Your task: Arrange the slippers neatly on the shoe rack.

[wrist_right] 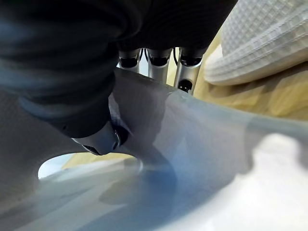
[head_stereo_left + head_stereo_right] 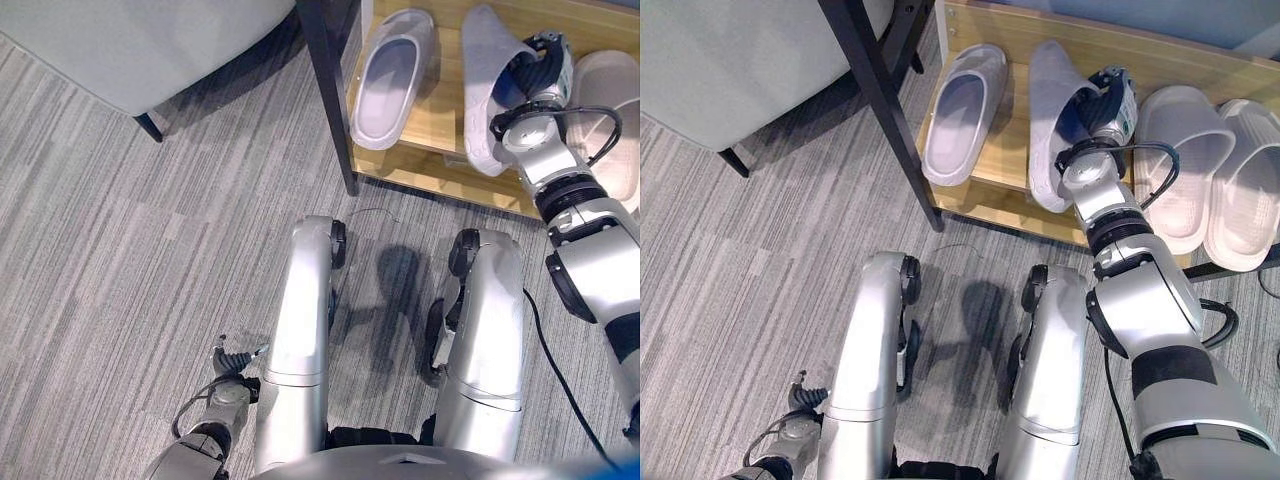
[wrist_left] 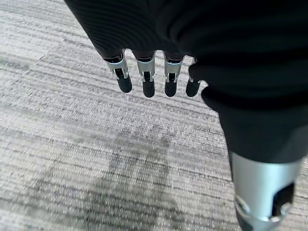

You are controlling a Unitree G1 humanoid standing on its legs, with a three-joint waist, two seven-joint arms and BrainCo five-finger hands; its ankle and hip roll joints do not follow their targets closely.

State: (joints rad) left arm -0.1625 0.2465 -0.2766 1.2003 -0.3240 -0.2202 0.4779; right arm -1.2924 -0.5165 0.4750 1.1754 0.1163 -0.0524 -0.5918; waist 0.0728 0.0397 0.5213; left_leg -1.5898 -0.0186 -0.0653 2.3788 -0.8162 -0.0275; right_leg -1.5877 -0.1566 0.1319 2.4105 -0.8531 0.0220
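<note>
Left eye view: right hand point(image 2: 535, 75), upper right, pinches a grey slipper point(image 2: 485, 85) tipped on its side on the wooden shoe rack point(image 2: 440, 130), likely so it can be turned flat beside its mate point(image 2: 392, 78). The rack's black post point(image 2: 330, 95) stands close left.

Right eye view: pale slippers point(image 2: 1210, 180) lie right of the hand, crowding the gap.

Left wrist view: left hand point(image 3: 154, 77) hangs over carpet point(image 3: 96, 144), fingers straight, empty.

Right wrist view: thumb inside the slipper's strap, fingers outside.

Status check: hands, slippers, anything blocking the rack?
Right hand shut on grey slipper, tilted on its edge over shoe rack. Left hand open, low over carpet. Mate slipper flat on shelf; nothing blocking.
</note>
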